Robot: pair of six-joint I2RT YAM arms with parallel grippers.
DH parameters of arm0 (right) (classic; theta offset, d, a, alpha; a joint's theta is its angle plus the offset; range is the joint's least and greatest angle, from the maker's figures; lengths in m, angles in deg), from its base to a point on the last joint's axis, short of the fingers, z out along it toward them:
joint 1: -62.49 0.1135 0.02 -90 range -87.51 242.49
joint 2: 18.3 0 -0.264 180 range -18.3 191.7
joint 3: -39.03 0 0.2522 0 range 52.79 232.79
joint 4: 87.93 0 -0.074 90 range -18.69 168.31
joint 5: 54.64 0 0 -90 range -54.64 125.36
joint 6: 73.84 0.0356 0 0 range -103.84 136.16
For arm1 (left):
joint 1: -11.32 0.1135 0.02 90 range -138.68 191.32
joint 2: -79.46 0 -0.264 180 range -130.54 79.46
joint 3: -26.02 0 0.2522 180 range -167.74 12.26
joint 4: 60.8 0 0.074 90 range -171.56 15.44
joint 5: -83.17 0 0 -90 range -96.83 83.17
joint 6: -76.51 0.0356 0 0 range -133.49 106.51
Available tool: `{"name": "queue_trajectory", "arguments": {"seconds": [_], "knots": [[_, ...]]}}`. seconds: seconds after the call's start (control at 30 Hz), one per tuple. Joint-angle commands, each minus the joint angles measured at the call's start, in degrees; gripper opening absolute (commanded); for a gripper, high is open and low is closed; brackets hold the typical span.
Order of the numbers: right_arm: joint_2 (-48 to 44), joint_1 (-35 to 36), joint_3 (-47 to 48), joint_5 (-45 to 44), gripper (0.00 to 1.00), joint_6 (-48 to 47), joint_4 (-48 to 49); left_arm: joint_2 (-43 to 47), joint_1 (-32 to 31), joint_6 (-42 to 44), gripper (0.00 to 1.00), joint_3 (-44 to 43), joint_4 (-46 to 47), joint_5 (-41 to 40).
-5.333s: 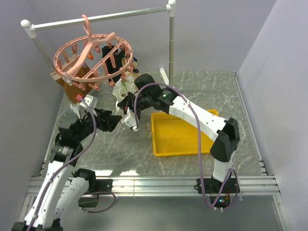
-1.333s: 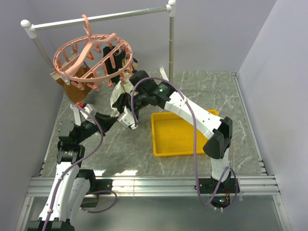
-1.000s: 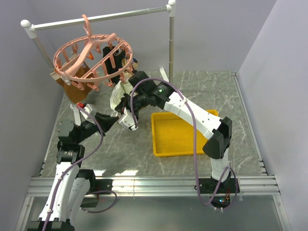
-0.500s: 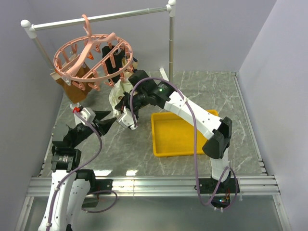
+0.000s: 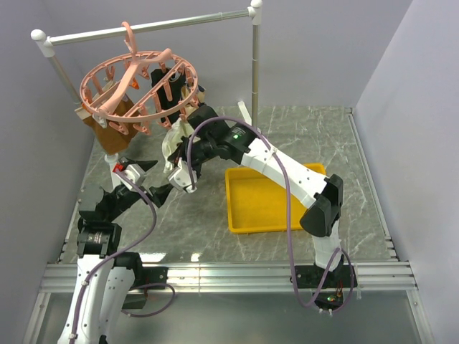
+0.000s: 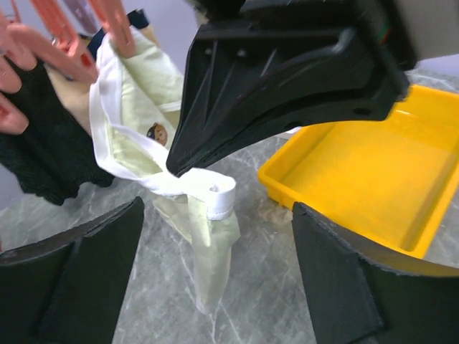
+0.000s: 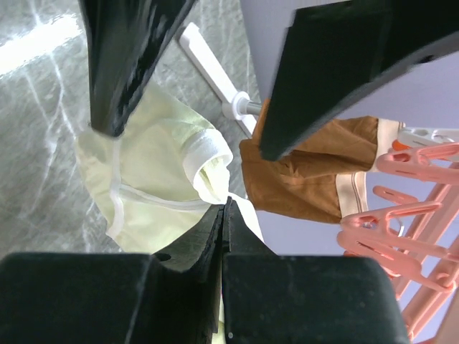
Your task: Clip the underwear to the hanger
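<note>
Beside the yellow tray, right claw pinches the underwear; left claw spread.

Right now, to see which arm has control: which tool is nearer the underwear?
Right. The right tool is shut on the underwear at its white band; the left tool stands open, apart from the fabric, on its near side.

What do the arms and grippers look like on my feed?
The left arm and right arm have white shells, black joints and a purplish cable looping alongside. A small green light glows on the right arm. The left gripper and right gripper each have two black tapered fingers.
</note>
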Motion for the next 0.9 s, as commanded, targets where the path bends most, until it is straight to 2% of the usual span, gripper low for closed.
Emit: {"name": "queue_trajectory", "arguments": {"seconds": [0.0, 0.1, 0.2, 0.37, 0.57, 0.6, 0.63, 0.73, 0.77, 0.87], "knots": [[0.2, 1.0, 1.0, -0.9, 0.00, 3.8, 3.7, -0.3, -0.6, 1.8, 0.88, 1.2, 3.5, -3.9], [0.4, 1.5, 1.3, -1.3, 0.00, 5.2, 4.4, -1.6, -3.0, 4.0, 0.79, 1.2, 4.1, -7.7], [1.1, 1.5, 2.5, -1.4, 0.00, 5.4, 3.9, -1.9, -4.8, 5.4, 0.74, 1.9, 5.4, -12.1], [1.2, 1.7, 2.6, -1.5, 0.00, 5.6, 4.1, -2.0, -7.0, 4.6, 0.61, 2.6, 6.3, -14.4], [1.1, 1.9, 2.6, -2.0, 0.00, 6.2, 4.1, -2.3, -7.1, 3.7, 0.24, 2.0, 4.3, -19.4], [1.1, 1.8, 2.6, -2.3, 0.00, 6.4, 4.3, -2.2, -7.1, 3.6, 0.23, 1.6, 3.6, -19.5], [1.1, 1.8, 2.6, -2.5, 0.00, 7.3, 4.7, -2.2, -7.1, 3.3, 0.22, 1.4, 2.5, -19.7], [1.4, 1.5, 3.6, -2.8, 0.00, 7.6, 4.6, -1.0, -7.1, 2.5, 0.37, 1.8, 1.5, -19.5], [1.4, 1.6, 3.7, -2.8, 0.00, 7.7, 4.8, -0.1, -7.1, 2.2, 0.46, 2.1, 1.4, -18.8], [1.3, 1.7, 3.9, -2.5, 0.00, 8.2, 5.2, 0.3, -7.1, 1.6, 0.55, 2.7, 1.4, -18.1]]}}
